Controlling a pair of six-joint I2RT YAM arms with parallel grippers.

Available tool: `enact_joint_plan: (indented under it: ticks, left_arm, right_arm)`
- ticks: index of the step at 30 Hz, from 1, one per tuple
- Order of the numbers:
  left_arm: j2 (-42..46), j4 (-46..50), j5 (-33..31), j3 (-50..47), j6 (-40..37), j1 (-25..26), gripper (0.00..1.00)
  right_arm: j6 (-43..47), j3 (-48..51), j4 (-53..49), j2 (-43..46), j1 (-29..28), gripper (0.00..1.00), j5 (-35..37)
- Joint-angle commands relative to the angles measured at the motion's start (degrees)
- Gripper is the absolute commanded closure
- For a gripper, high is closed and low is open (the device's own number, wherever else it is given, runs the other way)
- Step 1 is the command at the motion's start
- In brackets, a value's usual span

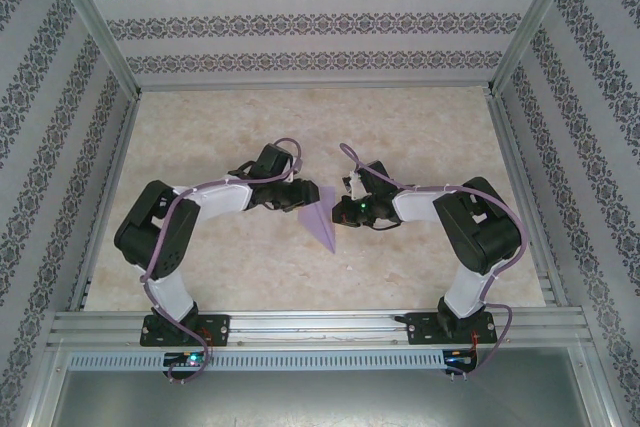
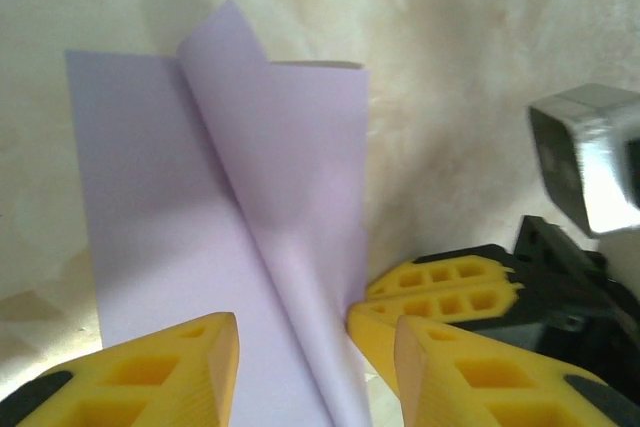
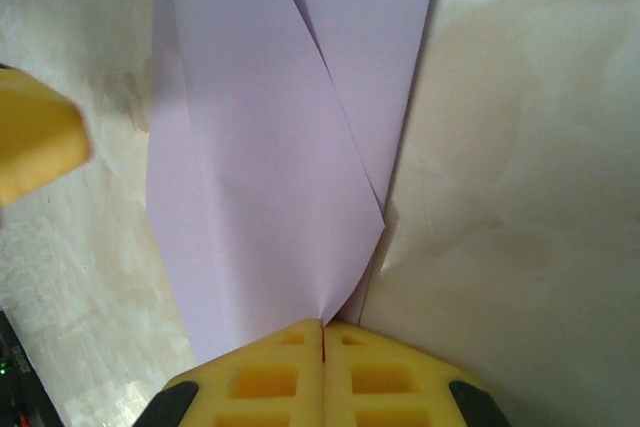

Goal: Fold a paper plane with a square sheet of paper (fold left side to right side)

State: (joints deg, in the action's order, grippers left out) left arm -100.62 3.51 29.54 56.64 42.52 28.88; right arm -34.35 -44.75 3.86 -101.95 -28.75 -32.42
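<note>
The lavender sheet of paper [image 1: 322, 222] lies mid-table, folded into a narrow pointed plane shape with its tip toward the near edge. In the right wrist view a folded flap of the paper [image 3: 260, 147] curls up off the layer beneath. My right gripper [image 3: 322, 332] is shut on that flap's corner. In the left wrist view my left gripper [image 2: 315, 342] stands open, straddling the raised crease of the paper [image 2: 170, 207]. The right gripper's yellow fingers [image 2: 445, 282] sit just right of it. From above, the left gripper [image 1: 300, 197] and the right gripper [image 1: 347, 209] meet at the paper's wide end.
The marble-patterned table [image 1: 300, 137] is bounded by patterned walls [image 1: 60, 97] on three sides. An aluminium rail [image 1: 320, 327] carrying both arm bases runs along the near edge. A left fingertip [image 3: 35, 142] shows at the left of the right wrist view.
</note>
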Motion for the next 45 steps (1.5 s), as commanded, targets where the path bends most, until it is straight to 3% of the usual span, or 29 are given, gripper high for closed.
enact_joint_plan:
  ticks: [1, 7, 12, 27, 45]
  left_arm:
    - [1.6, 1.0, 1.6, 0.5, -1.9, 0.4, 0.61]
    - [-1.7, -1.8, 7.2, 1.7, -1.8, 1.6, 0.85]
    - [-5.4, -2.1, 9.0, 4.2, -1.9, 3.0, 0.95]
    - [-11.4, -1.0, 6.0, 4.6, -2.8, 3.1, 0.96]
    - [-11.9, -1.4, 2.7, 0.6, -1.8, 2.4, 0.97]
  right_arm:
    - [0.3, 1.6, -4.4, -5.9, -1.8, 1.00, 7.9]
    - [0.5, 1.5, -5.7, -5.9, -1.8, 1.00, 9.1]
    - [0.4, 1.6, -6.1, -5.8, -1.9, 1.00, 9.7]
    - [1.4, 1.0, -8.5, -6.5, -2.4, 1.00, 11.4]
    - [2.1, -0.1, -10.3, -5.8, -2.2, 1.00, 11.2]
